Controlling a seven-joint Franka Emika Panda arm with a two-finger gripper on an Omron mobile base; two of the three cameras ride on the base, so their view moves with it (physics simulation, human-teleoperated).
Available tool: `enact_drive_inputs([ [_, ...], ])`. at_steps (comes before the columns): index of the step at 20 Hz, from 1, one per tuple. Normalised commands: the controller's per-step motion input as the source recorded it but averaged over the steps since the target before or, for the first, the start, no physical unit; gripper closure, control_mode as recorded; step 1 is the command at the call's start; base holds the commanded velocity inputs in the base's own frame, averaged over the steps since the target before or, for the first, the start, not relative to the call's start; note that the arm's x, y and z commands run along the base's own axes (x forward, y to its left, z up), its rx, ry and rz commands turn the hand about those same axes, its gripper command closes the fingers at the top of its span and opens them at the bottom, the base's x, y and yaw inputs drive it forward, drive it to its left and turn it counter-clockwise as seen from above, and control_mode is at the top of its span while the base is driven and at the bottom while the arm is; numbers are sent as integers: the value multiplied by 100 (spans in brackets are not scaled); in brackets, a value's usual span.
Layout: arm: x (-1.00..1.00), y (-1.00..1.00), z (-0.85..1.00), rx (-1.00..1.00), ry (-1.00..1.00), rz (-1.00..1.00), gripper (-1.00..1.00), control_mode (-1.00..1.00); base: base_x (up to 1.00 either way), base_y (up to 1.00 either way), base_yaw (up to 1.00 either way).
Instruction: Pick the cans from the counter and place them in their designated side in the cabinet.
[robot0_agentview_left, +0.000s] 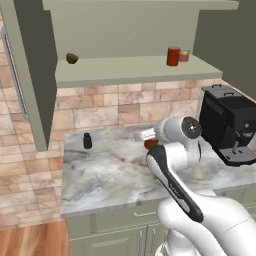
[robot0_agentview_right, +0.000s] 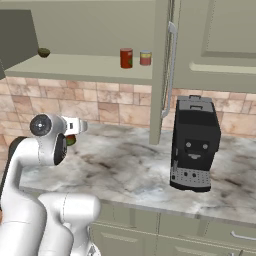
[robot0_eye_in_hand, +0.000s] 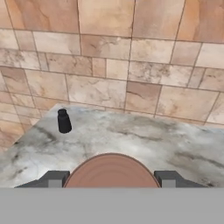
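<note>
Claw (robot0_eye_in_hand: 112, 180) around can (robot0_eye_in_hand: 111, 170), end-on, lengthwise.

Red can (robot0_agentview_left: 173, 56) upright on cabinet (robot0_agentview_left: 135, 70) shelf at upper right, second red can (robot0_eye_in_hand: 111, 171) between gripper fingers at bottom centre, above marble worktop (robot0_agentview_left: 105, 170).

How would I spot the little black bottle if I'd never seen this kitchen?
Find the marble counter under the open cabinet. Near its left back corner, by the brick wall, stands the black bottle, alone and upright. It is the only small dark thing there, unlike the big black coffee machine at the right end.
</note>
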Motion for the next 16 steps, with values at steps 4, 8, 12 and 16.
enact_drive_inputs([
  [4, -30, -20, 36, 0, 0, 0, 100, -100, 0, 0, 0],
  [8, -24, -13, 42, 0, 0, 0, 100, -100, 0, 0, 0],
  [12, -23, -9, 42, 0, 0, 0, 100, -100, 0, 0, 0],
  [16, -21, -8, 45, 0, 0, 0, 100, -100, 0, 0, 0],
])
